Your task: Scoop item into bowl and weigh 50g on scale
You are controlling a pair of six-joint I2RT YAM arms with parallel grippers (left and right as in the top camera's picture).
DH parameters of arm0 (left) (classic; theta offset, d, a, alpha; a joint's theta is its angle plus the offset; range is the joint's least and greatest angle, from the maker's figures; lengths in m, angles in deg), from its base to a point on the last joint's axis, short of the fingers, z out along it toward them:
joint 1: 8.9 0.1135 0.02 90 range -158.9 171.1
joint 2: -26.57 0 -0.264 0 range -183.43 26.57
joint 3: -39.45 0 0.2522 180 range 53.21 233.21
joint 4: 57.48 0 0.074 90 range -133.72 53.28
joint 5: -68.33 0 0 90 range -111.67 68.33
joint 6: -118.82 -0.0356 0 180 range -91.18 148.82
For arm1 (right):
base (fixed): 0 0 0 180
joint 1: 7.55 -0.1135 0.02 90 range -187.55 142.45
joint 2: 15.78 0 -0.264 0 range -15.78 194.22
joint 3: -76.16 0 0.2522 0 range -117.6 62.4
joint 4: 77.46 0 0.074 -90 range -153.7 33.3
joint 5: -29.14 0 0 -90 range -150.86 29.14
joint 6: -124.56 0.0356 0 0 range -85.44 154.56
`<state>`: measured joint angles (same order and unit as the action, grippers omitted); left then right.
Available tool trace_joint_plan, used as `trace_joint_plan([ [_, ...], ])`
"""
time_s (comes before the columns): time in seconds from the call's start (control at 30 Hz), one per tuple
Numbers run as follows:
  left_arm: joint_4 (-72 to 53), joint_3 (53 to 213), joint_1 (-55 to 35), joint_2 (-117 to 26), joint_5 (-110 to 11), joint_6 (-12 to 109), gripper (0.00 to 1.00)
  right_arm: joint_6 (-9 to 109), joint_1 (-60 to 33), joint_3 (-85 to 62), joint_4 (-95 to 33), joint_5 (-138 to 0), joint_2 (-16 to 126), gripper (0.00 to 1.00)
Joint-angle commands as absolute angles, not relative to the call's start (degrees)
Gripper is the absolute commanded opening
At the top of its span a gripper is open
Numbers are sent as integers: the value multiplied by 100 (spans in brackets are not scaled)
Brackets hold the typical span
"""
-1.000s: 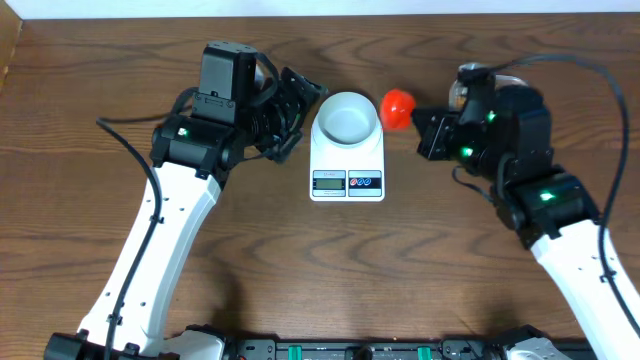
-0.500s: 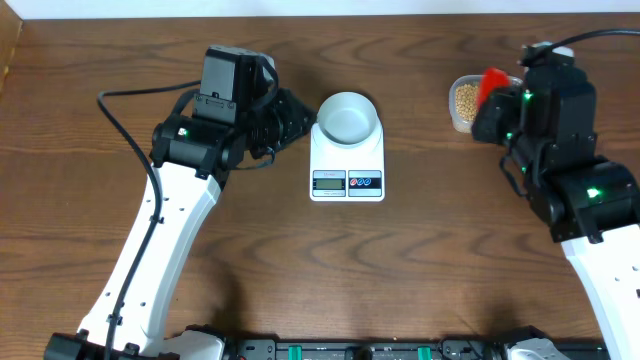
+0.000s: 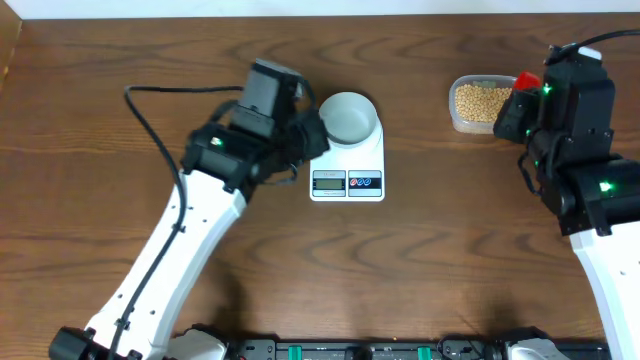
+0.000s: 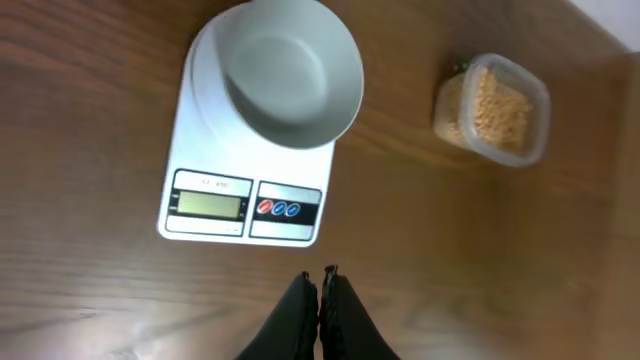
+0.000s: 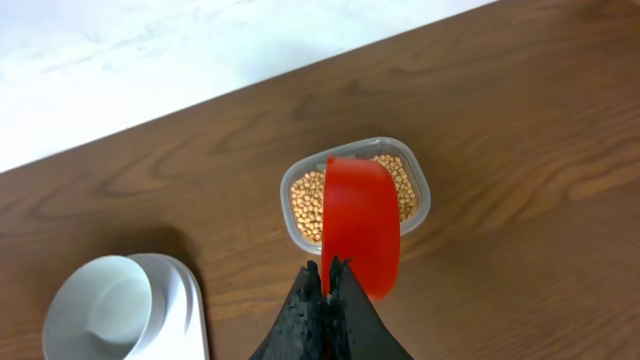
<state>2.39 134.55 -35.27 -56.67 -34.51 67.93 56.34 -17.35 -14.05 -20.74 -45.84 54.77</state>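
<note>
Overhead view: white scale (image 3: 347, 168) at the centre of the wooden surface (image 3: 420, 260), with its display and three round buttons on the near edge. Bowl (image 3: 348, 117): pale, round, seated on the scale's far half. Beans (image 5: 308, 205): tan-yellow, lying in a clear tub (image 5: 287, 215) well to the right of the scale. Red scoop (image 5: 362, 225): over the tub, covering its middle; contact with the beans cannot be told. Right gripper (image 5: 328, 272): jaws pinching the scoop's handle end. Left gripper (image 4: 320, 288): jaws pressed together, above the scale's left edge.
</note>
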Motion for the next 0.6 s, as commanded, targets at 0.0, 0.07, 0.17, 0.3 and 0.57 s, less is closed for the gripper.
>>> trace_joint_plan([
  [0.0,271,13442,-4075,-5654,-2258,7182,7,5549,-1696,-1521,-2059,-4492,5564,1],
  [0.07,278,13411,-4395,-5754,-1882,7600,7,5549,-1696,-1521,-2057,-4492,5614,1],
  [0.17,271,13328,-4661,-5988,-1644,8041,7,5551,-1696,-1519,-2059,-4494,5658,1],
  [0.3,271,13293,-4921,-6589,-1502,8522,7,5551,-1696,-1519,-2061,-4492,5695,1],
  [0.57,252,13293,-5024,-7359,-1495,8961,7,5544,-1696,-1519,-2059,-4490,5699,1],
])
